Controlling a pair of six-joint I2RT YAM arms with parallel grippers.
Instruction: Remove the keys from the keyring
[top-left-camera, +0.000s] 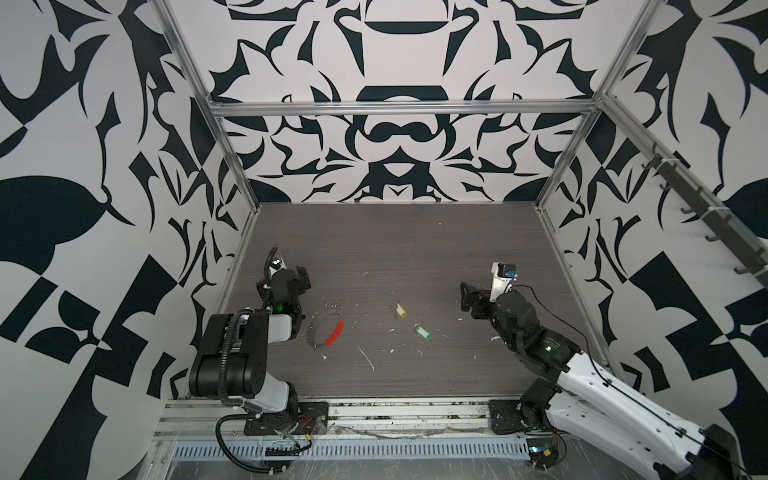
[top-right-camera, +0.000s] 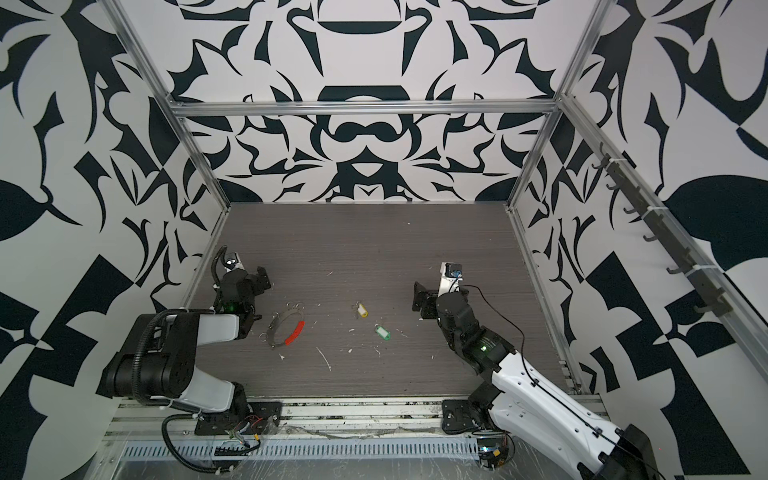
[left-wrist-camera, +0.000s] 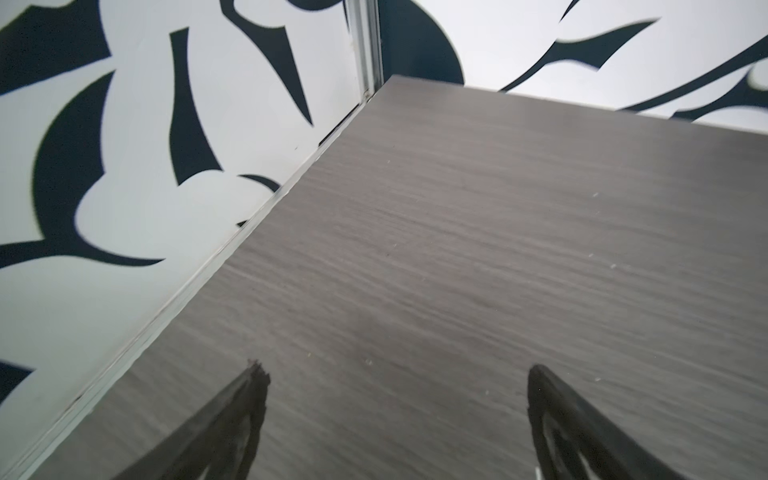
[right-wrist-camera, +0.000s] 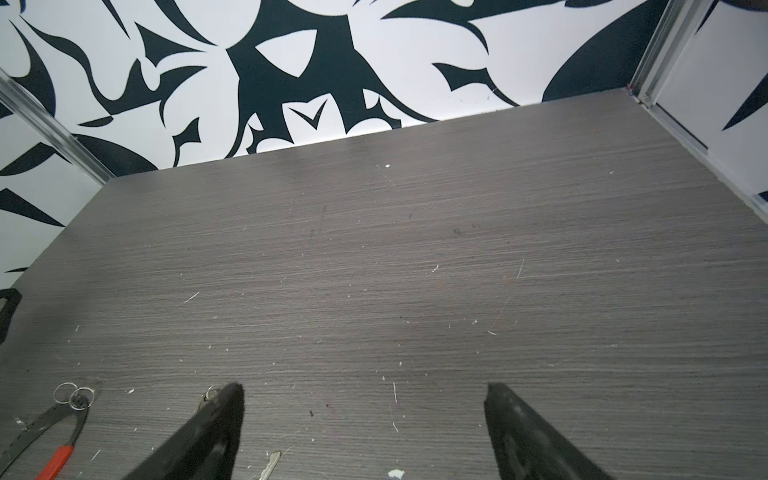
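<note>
Though spread wide and empty at both left gripper (left-wrist-camera: 397, 368), just beside the keyring (top-left-camera: 335, 332), and right gripper (right-wrist-camera: 365, 388), well apart from it, looks nearly done: yellow key (top-left-camera: 401, 310) and green key (top-left-camera: 423, 332), 2 oblong pale-windowed tags, lying loose off the keyring, long axes slanted, nearer the right gripper.

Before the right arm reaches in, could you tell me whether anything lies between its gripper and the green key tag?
Nothing visible does: only tabletop with pale scraps separates the open right gripper from the green key tag.
</note>
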